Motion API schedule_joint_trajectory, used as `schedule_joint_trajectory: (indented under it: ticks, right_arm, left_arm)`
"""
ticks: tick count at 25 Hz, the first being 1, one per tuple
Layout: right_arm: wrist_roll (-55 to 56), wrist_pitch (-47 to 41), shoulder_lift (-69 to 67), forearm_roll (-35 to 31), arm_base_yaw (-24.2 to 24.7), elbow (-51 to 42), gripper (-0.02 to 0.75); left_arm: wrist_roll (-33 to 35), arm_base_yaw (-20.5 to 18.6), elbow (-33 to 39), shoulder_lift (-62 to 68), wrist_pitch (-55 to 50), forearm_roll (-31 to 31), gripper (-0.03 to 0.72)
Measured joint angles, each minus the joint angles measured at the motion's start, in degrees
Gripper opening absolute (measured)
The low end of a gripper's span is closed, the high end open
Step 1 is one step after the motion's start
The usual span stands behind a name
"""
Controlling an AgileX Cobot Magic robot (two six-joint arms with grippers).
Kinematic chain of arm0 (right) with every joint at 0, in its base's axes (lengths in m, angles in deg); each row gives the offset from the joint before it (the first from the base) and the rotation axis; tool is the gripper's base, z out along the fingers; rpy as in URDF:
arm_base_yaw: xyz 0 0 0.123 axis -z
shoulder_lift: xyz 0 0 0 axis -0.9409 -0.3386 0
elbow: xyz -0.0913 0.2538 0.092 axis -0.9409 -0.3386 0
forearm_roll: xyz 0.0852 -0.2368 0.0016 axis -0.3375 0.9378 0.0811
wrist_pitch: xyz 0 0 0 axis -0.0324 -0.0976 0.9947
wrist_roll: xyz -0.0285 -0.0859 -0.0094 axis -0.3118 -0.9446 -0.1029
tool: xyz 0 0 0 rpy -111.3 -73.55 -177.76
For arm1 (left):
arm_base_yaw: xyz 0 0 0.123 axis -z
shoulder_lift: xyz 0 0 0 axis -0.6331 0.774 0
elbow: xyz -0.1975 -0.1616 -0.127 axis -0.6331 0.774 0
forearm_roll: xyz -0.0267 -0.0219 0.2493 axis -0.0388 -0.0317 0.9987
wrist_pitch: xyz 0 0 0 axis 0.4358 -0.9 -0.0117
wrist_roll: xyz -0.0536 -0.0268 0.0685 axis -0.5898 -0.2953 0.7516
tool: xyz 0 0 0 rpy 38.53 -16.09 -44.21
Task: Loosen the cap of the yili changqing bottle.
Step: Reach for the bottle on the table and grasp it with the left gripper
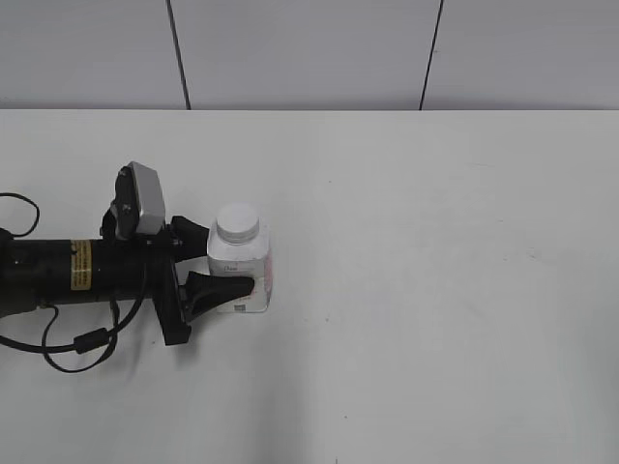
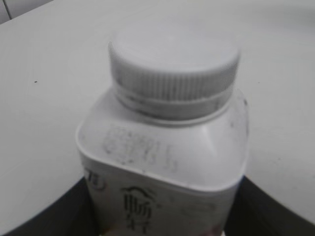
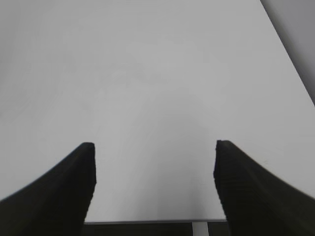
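The yili changqing bottle stands upright on the white table, a squat white bottle with dark and pink-red label print. Its white ribbed cap sits on the neck. My left gripper comes in from the left and is shut on the bottle's body, one black finger on each side. The left wrist view shows the bottle and cap close up, with black fingers pressed against both sides. My right gripper is open over bare table and holds nothing. It does not appear in the exterior view.
The white table stretches right of the bottle. A grey panelled wall stands behind its far edge. Black cables hang from the left arm. The table's edge runs just below the right gripper.
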Motion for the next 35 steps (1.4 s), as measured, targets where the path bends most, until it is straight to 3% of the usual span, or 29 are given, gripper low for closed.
schedule_joint_trajectory:
  ticks: [10,24,35]
  right_arm:
    - [0.0,-0.11,-32.17,-0.68,0.0,8.6,0.587]
    - [0.0,-6.85,-71.33,0.0,0.0,32.55,0.587]
    - [0.52,-7.27,-86.42,-2.76,0.0,47.4,0.447]
  left_arm:
    - [0.0,0.0,-0.07,0.0,0.33,2.14,0.415]
    - [0.0,0.0,-0.07,0.0,0.57,2.81,0.415]
    - [0.0,0.0,-0.07,0.0,0.57,2.8,0.414]
